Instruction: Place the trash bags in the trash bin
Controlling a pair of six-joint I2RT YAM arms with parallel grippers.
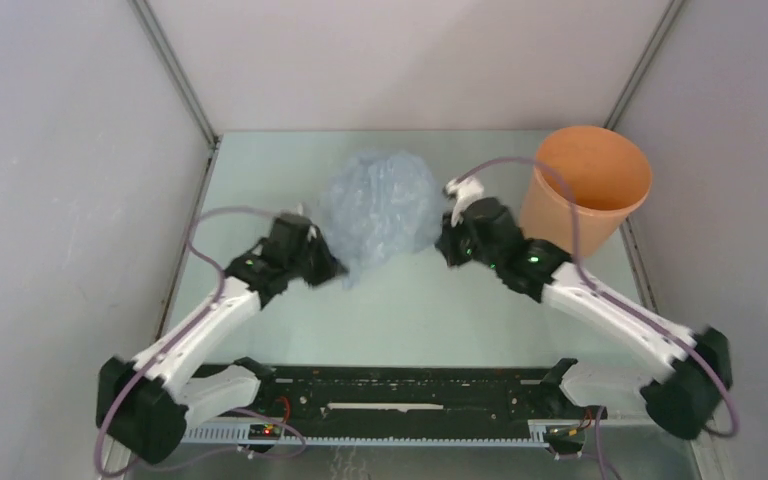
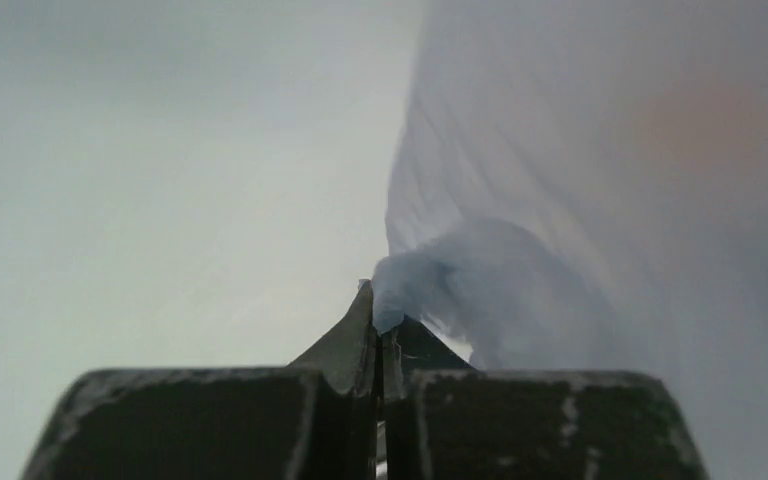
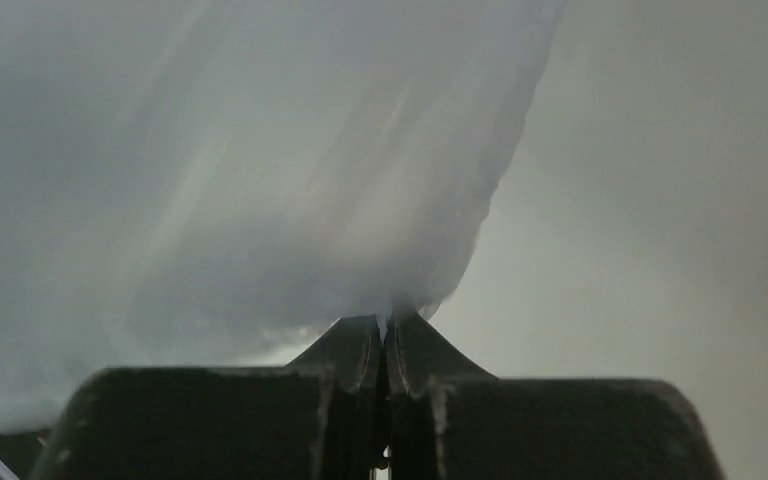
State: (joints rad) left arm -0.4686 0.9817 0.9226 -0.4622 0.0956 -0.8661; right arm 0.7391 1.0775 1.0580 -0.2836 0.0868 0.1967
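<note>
Trash bag (image 1: 380,205), pinched by left gripper (image 2: 376,312) and right gripper (image 3: 387,325), blurs wrist views.

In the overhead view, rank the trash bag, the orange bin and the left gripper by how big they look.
1. trash bag and orange bin: about the same, too alike to rank.
2. left gripper: clearly the smallest.
</note>
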